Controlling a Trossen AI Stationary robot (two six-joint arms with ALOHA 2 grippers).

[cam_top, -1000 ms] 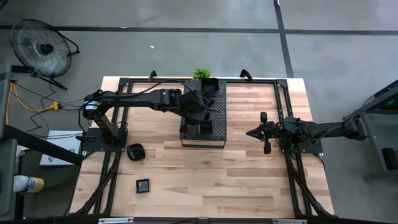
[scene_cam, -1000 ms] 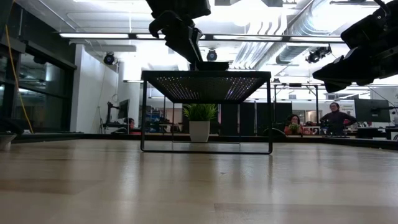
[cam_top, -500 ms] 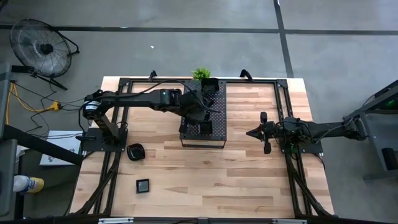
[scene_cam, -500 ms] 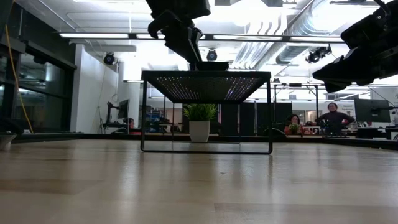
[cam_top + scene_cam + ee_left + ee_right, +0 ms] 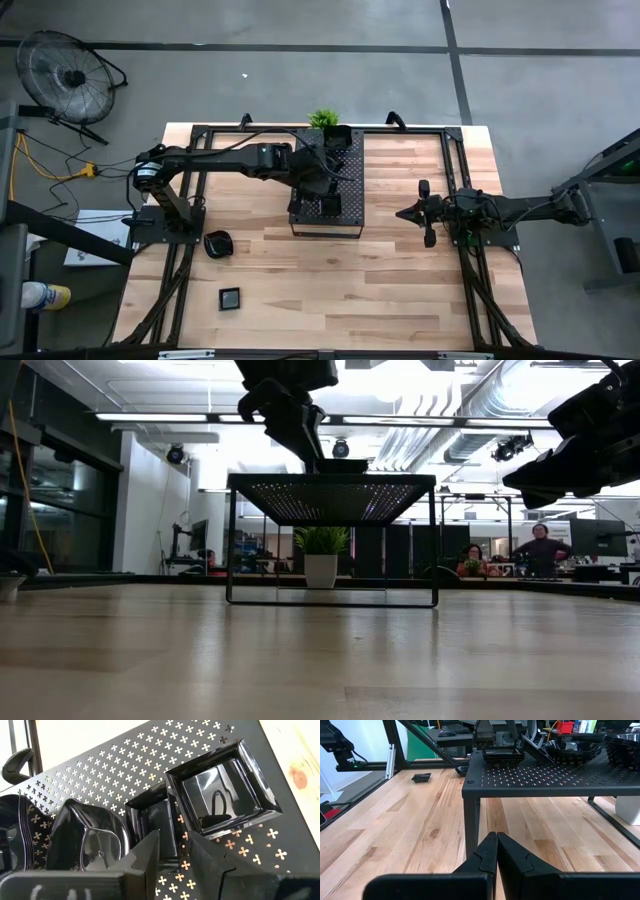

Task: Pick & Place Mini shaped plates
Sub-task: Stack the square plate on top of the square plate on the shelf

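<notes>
Glossy black mini plates [image 5: 227, 790] clustered on perforated tray [image 5: 125, 765]; two more [image 5: 230, 297] lie apart on table [image 5: 400, 290].
</notes>
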